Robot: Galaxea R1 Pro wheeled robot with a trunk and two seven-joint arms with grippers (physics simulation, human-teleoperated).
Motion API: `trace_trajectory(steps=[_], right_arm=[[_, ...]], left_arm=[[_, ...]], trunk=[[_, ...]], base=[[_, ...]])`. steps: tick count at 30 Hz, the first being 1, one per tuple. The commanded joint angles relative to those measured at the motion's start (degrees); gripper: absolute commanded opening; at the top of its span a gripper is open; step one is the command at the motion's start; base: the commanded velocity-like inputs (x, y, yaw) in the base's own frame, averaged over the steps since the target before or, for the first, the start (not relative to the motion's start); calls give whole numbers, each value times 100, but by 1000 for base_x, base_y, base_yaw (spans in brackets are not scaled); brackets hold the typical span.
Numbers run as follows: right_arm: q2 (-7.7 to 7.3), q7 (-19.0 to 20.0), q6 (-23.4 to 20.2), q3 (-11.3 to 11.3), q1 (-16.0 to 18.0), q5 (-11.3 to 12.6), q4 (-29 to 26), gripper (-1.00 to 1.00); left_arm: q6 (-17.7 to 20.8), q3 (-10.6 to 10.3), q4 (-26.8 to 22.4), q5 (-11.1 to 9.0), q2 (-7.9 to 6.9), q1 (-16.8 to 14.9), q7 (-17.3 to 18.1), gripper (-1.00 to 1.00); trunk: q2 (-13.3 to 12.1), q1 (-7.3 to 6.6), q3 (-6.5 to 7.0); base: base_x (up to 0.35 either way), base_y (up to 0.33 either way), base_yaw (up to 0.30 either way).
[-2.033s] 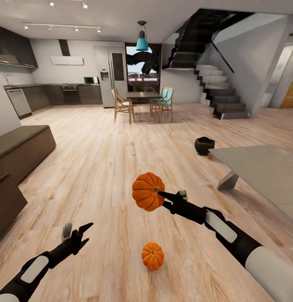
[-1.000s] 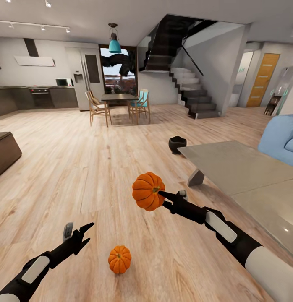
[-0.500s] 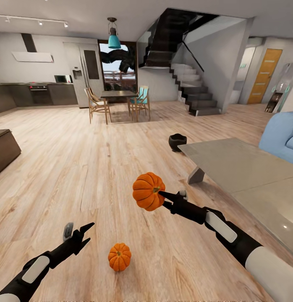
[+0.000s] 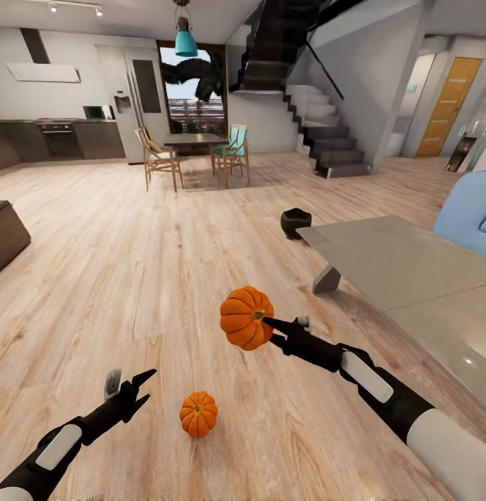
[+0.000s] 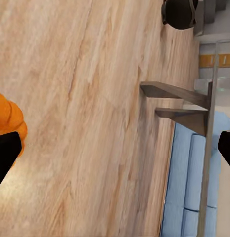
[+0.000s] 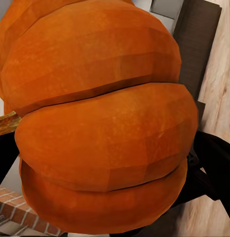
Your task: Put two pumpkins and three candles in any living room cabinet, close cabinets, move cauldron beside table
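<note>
Reaching forward above the floor, right gripper (image 4: 265, 327) clamped on a pumpkin (image 4: 244, 316) held aloft, left gripper (image 4: 130, 386) low with fingers spread apart, second pumpkin (image 4: 198, 413) on the planks between both arms, cauldron (image 4: 296, 222) beside the table (image 4: 389, 264).

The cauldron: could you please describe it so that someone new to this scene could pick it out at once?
Find the large grey-topped coffee table at the right of the head view. Just past its far corner, on the wood floor, sits the cauldron, close to the table. It is the one glossy black round pot there; both pumpkins are orange.
</note>
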State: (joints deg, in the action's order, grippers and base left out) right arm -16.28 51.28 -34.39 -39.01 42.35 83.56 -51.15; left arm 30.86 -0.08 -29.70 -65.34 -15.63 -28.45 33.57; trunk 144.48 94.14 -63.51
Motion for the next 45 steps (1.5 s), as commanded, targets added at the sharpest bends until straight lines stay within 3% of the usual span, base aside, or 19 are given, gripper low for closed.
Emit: trace_trajectory(steps=[1, 29, 31, 35, 37, 45], right_arm=[[-3, -3, -50, -19, 9, 80, -1, -100], [-7, 13, -50, -10, 9, 90, 8, -100], [-7, 22, -50, -10, 8, 93, 8, -100], [-7, 43, -50, -10, 8, 98, 1, -100], [-7, 56, -50, -10, 8, 99, 0, -100], [-7, 50, -50, -10, 3, 99, 6, -100]], left_arm=[[43, -1, 1, -42, -2, -3, 1, 100], [43, -2, -22, -56, -8, -3, 43, 100], [40, -5, -51, -43, -19, -3, 198, 100], [44, 5, -37, 322, -156, -3, 831, 100], [43, 7, -15, 409, -189, -3, 1026, 100], [46, 17, 5, 477, -221, -3, 1185, 100]], trunk=[[4, 1, -28], [41, 73, -648], [44, 78, -692], [49, 89, -781], [52, 94, -825], [63, 114, -1002]], base=[[0, 0, 0], [0, 0, 0], [0, 0, 0], [0, 0, 0], [0, 0, 0], [0, 0, 0]])
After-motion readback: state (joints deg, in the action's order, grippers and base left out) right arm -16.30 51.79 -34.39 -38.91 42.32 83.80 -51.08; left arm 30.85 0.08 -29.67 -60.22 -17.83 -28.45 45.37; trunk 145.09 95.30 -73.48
